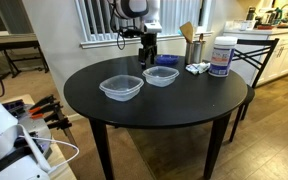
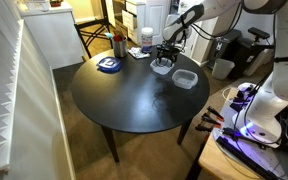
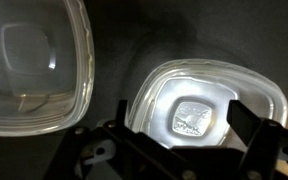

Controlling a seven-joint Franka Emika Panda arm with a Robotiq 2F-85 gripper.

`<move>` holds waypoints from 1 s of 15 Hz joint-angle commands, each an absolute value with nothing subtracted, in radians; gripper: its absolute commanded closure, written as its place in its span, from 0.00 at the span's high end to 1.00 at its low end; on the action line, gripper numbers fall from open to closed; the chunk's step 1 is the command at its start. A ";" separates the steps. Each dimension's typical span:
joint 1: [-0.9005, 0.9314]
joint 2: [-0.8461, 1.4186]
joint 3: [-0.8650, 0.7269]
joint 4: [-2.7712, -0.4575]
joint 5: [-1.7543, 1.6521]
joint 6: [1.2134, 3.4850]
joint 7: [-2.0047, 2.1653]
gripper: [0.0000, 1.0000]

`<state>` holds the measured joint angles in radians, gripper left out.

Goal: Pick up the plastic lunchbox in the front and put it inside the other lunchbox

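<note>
Two matching clear, shallow plastic lunchboxes stand close together on the round black table [image 1: 184,110]. One [image 1: 160,76] lies farther from the arm's base; it also shows in an exterior view [image 2: 162,66] and takes up the centre and right of the wrist view [image 3: 199,105]. The other lunchbox [image 1: 121,88] stands beside it, nearer the table's edge [image 2: 185,78], and appears at the upper left of the wrist view [image 3: 34,65]. My gripper [image 1: 149,50] [image 2: 166,50] hangs a little above the first lunchbox. It is open and empty, one finger by the rim of the lunchbox below and the other over its inside.
A flat blue lid [image 1: 167,61] [image 2: 108,65], a metal cup [image 1: 195,50] and a white labelled tub [image 1: 221,57] stand at the far side of the table. A chair [image 1: 259,55] stands behind it. A bench with tools [image 2: 249,140] is beside the table.
</note>
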<state>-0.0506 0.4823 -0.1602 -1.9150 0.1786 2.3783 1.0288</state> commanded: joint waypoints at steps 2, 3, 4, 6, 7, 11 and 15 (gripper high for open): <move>-0.035 0.557 -0.192 -1.867 0.219 2.432 1.236 1.00; -0.031 0.568 -0.198 -1.860 0.218 2.440 1.286 1.00; -0.025 0.578 -0.205 -1.853 0.213 2.447 1.340 1.00; -0.017 0.599 -0.215 -1.841 0.195 2.458 1.423 0.94; -0.012 0.611 -0.221 -1.833 0.187 2.457 1.460 0.80; -0.001 0.639 -0.227 -1.817 0.173 2.430 1.556 0.97; 0.009 0.627 -0.216 -1.824 0.174 2.426 1.586 1.00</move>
<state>-0.0046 0.6396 -0.2150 -1.8226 0.1865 2.4317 1.5355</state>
